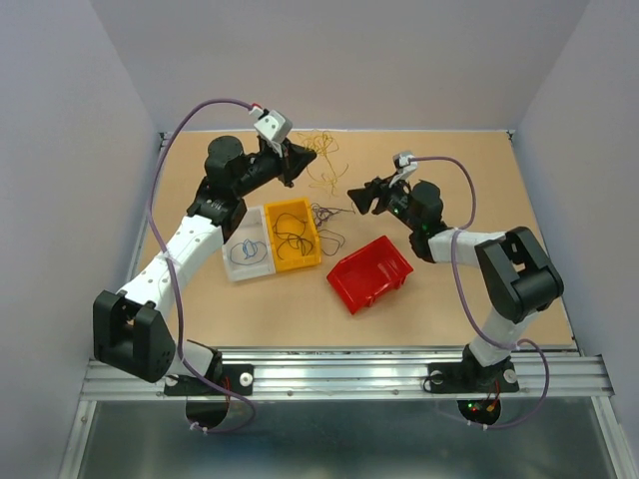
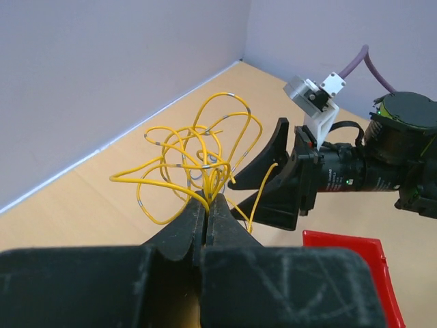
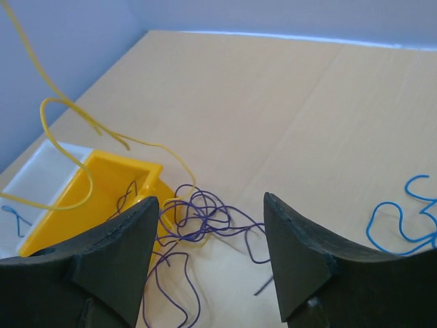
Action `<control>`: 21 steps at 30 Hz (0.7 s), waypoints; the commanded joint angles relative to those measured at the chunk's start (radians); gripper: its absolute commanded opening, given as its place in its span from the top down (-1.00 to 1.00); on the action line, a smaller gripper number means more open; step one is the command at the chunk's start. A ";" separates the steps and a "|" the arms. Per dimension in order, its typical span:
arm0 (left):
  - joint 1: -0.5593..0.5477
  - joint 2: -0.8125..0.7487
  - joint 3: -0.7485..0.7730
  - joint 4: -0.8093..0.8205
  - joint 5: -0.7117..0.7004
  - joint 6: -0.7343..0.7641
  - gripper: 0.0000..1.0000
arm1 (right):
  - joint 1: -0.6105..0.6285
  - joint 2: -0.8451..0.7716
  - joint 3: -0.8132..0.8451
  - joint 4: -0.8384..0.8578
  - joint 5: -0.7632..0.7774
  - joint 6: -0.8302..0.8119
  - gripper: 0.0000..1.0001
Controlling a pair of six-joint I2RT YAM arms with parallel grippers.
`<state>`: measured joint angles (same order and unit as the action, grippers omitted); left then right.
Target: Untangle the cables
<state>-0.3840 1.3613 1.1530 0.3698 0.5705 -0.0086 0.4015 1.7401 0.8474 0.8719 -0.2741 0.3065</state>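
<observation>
The table (image 1: pixel 529 180) shows whole only from above; both wrist views crop it. The red bin (image 1: pixel 369 274) is cut off at the bottom of the left wrist view, and in the right wrist view a finger covers part of the yellow bin (image 1: pixel 293 238) and the white bin (image 1: pixel 247 256) touching it. The left gripper (image 2: pixel 207 201) is clenched on the yellow cables (image 2: pixel 198 154), a springy knot of loops with a few short grey bands, held over the far middle of the table. 1 strand runs out of the top of the right wrist view. The right gripper (image 3: pixel 210 198) stands released, nothing between its jaws, just beside that knot and above the dark purple cables (image 3: pixel 201 225). These lie in loose hair-thin coils on the table against the yellow bin (some strands drape inside it). 1 blue cable (image 1: pixel 250 249) curls in the white bin. A second blue cable (image 3: pixel 403 219) is clipped by the right wrist view's edge and is too faint to find from above.
</observation>
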 commanded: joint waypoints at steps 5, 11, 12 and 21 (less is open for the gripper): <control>0.004 0.001 0.042 0.038 0.086 -0.007 1.00 | 0.005 -0.077 -0.071 0.243 -0.200 -0.029 -0.41; 0.002 0.031 0.080 -0.015 0.172 -0.013 1.00 | 0.005 -0.103 -0.035 0.251 -0.204 -0.053 -0.41; 0.004 0.035 0.082 -0.015 0.175 -0.013 1.00 | 0.005 -0.106 -0.030 0.251 -0.215 -0.052 -0.41; 0.004 0.076 0.116 -0.042 0.213 -0.028 1.00 | 0.005 -0.062 0.030 0.253 -0.263 -0.034 -0.37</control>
<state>-0.3840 1.4403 1.2018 0.3115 0.7334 -0.0231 0.4011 1.6634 0.7986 1.0595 -0.5167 0.2783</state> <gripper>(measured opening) 0.041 0.697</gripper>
